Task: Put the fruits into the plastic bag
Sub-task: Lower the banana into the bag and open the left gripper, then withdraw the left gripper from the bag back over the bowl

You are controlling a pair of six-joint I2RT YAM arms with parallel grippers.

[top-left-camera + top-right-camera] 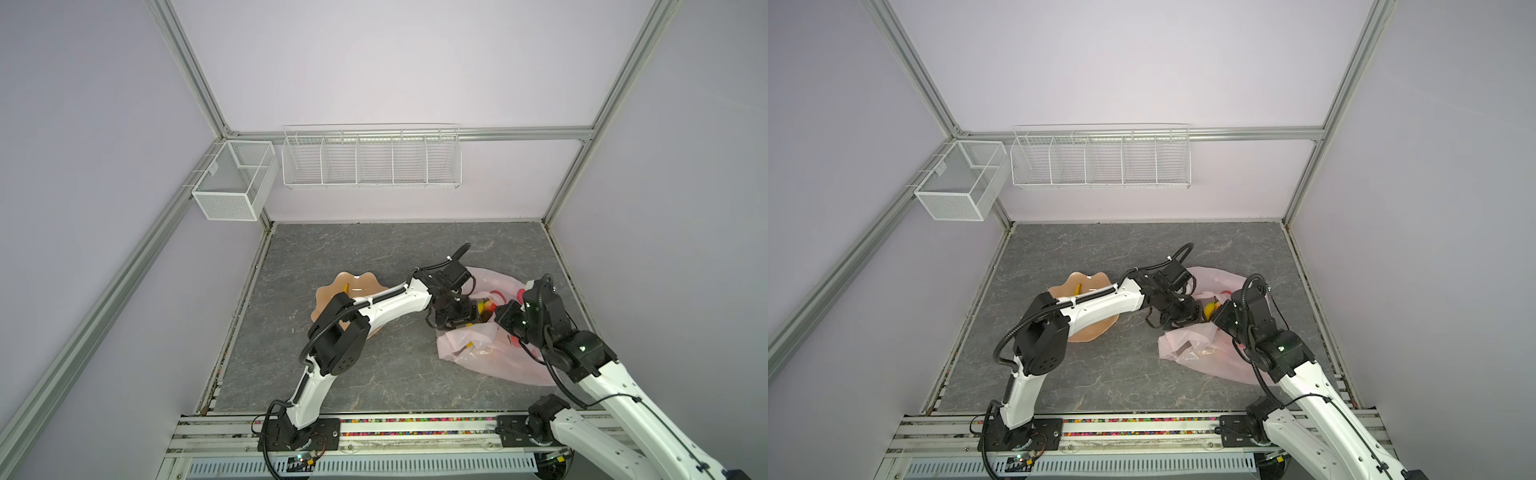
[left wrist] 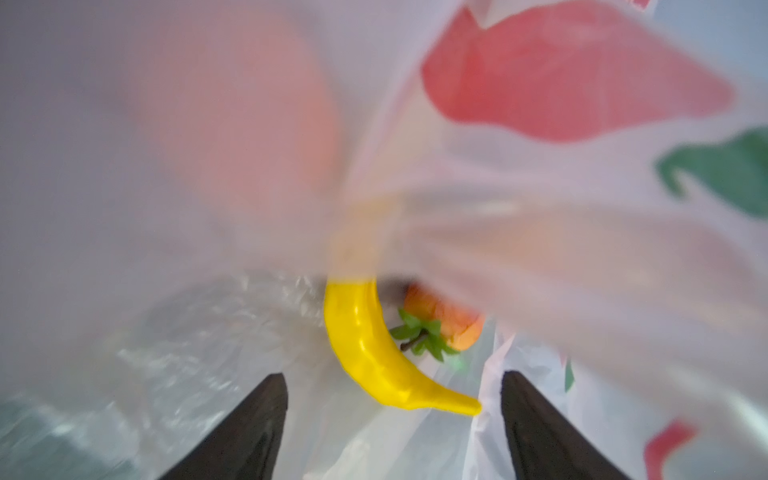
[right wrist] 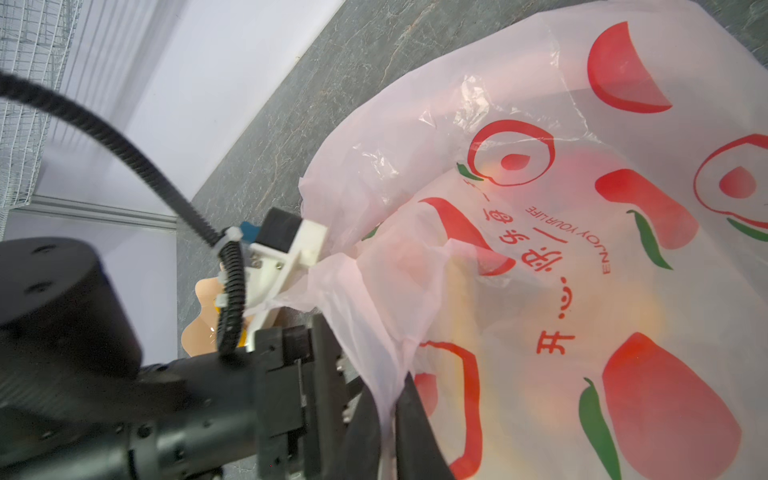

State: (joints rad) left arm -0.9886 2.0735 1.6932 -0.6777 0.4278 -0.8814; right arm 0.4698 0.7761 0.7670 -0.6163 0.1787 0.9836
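Visibly, one banana (image 2: 374,353), one orange fruit (image 2: 451,320), in one bag (image 3: 415,124)

Lilac walls (image 1: 374,62), grey marbled floor (image 1: 374,374)

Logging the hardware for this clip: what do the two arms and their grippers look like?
Left arm and right arm: white shells, black joint housings, black ribbed cable conduits held by white ties. A green light shows on the right one. Left gripper and right gripper have black tapered fingers.
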